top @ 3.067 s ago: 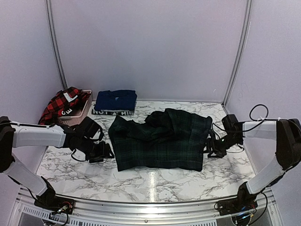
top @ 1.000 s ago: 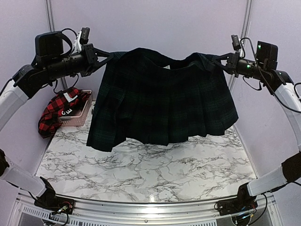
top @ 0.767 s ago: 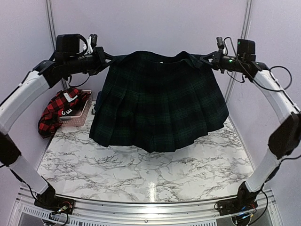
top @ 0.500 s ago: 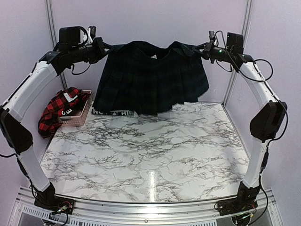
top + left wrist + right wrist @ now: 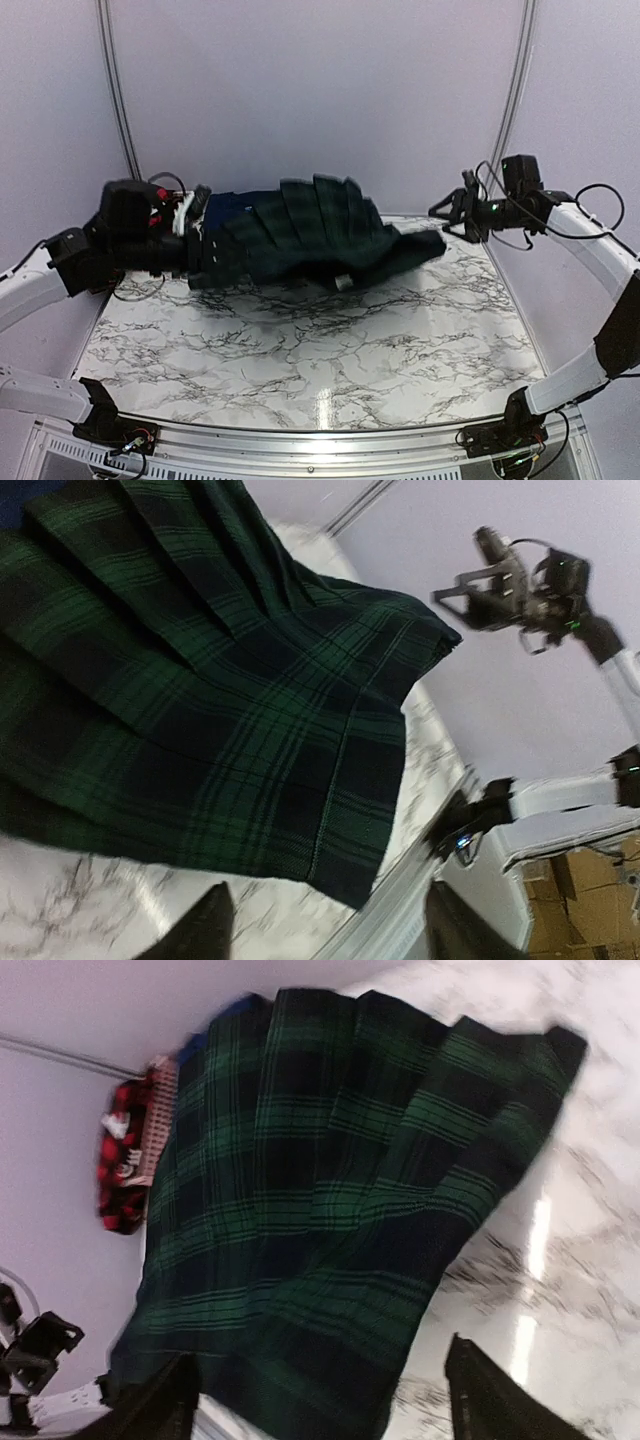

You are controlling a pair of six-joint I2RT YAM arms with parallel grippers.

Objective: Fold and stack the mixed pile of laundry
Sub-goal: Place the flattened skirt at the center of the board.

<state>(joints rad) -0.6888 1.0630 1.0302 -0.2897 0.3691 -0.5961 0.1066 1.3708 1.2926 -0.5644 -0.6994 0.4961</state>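
Marble table [image 5: 400,340]: one plaid skirt [image 5: 310,225], one checked shirt [image 5: 118,1170].

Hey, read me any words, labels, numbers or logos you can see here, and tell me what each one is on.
None can be read.
White marks on the red-and-black checked shirt: too blurred to read.
The dark green plaid piece shows no lettering.
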